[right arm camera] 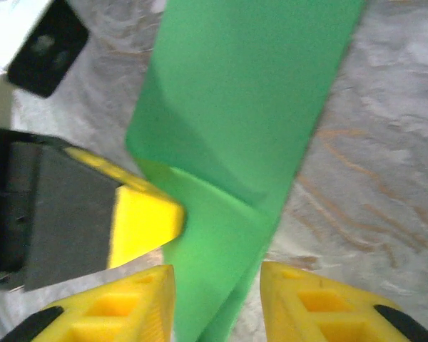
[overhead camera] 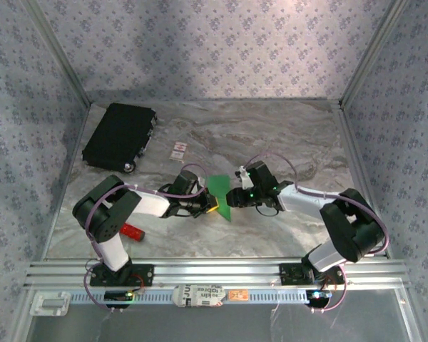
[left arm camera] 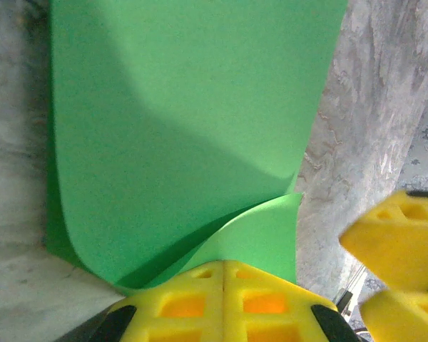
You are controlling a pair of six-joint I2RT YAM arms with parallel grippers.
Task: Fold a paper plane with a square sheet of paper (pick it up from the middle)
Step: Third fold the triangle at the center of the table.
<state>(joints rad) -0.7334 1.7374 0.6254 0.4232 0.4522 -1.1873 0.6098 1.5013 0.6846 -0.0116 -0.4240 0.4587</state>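
Observation:
The square sheet of paper [overhead camera: 220, 194] is bright green and lying on the marble table between both arms, bent over on itself in a loose fold. My left gripper [overhead camera: 208, 206] is shut on its folded edge. In the left wrist view the yellow pads [left arm camera: 223, 274] meet with the paper [left arm camera: 185, 128] curling out above them. My right gripper [right arm camera: 217, 292] stands open, with the paper [right arm camera: 250, 107] running down through the gap between its fingers. The left gripper's yellow fingertip [right arm camera: 139, 217] presses the sheet from the left. The paper plane is out of view.
A black rectangular case [overhead camera: 119, 135] lies at the back left. A small white card [overhead camera: 178, 149] sits beside it. A red bar-shaped tool [overhead camera: 132, 231] lies near the left arm's base. Patterned walls close in the table on three sides.

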